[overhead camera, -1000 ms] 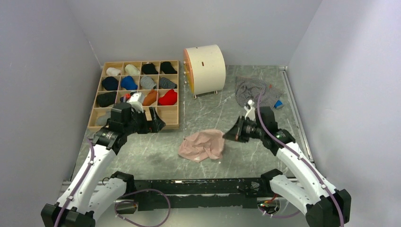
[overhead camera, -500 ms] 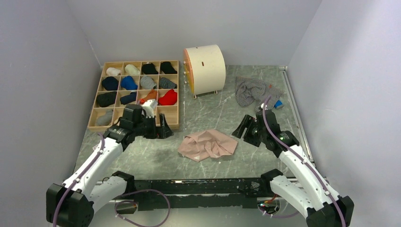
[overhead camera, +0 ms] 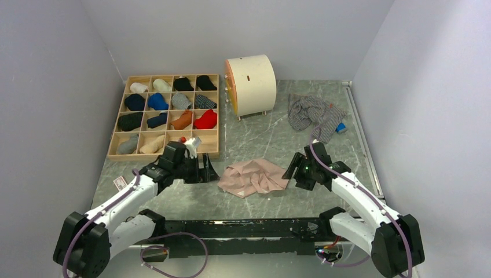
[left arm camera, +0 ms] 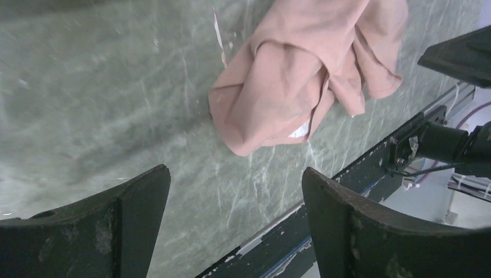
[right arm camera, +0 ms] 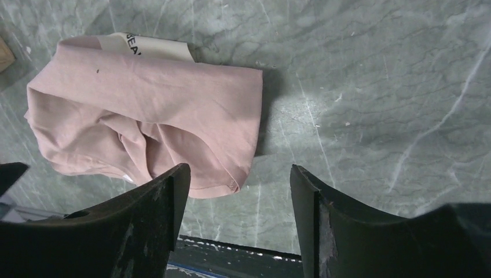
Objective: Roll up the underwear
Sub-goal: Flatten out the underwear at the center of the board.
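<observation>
The pale pink underwear (overhead camera: 253, 176) lies crumpled on the green table between my two grippers. My left gripper (overhead camera: 207, 169) stands open just left of it, with nothing between its fingers. In the left wrist view the pink underwear (left arm camera: 307, 75) lies ahead of the open left gripper (left arm camera: 236, 174). My right gripper (overhead camera: 293, 169) is open just right of the cloth. From the right wrist, the right gripper (right arm camera: 240, 171) hovers over the near right corner of the pink underwear (right arm camera: 145, 110), not touching it. The grey striped underwear (overhead camera: 312, 112) lies bunched at the back right.
A wooden tray (overhead camera: 215, 153) of rolled socks stands at the back left. A cream cylinder (overhead camera: 250, 85) sits behind the middle. A small blue block (overhead camera: 341, 127) lies by the striped cloth. A small card (overhead camera: 120, 183) lies near the left edge. The black front rail (overhead camera: 243, 229) runs close below the pink cloth.
My left arm swung from the tray to the pink underwear's left side. My right gripper opened, let go of the cloth's right edge and moved nearer; the cloth now lies spread further right.
</observation>
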Controlling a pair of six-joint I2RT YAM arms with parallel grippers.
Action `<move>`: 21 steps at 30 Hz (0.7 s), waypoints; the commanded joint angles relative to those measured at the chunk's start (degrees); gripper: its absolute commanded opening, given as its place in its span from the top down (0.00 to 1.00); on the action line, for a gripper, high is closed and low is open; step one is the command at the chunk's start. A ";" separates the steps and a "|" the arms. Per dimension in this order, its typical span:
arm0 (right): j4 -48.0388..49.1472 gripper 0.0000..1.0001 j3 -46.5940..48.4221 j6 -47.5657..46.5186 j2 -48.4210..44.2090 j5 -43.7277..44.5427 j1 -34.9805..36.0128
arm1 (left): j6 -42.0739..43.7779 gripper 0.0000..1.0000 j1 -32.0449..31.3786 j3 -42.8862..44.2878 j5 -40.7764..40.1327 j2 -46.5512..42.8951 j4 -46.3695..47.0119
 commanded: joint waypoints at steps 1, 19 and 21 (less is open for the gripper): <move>4.35 0.34 -1.78 0.48 -1.80 -3.99 -0.25 | -6.79 0.12 -4.03 -3.66 0.26 0.22 9.22; 16.61 0.63 -5.40 1.59 8.54 -13.67 -0.39 | -14.23 0.39 -11.75 -6.70 -0.65 15.34 27.84; 17.22 0.74 -5.01 1.32 9.04 -14.10 -0.39 | -14.77 0.53 -12.64 -6.57 -0.77 16.02 28.89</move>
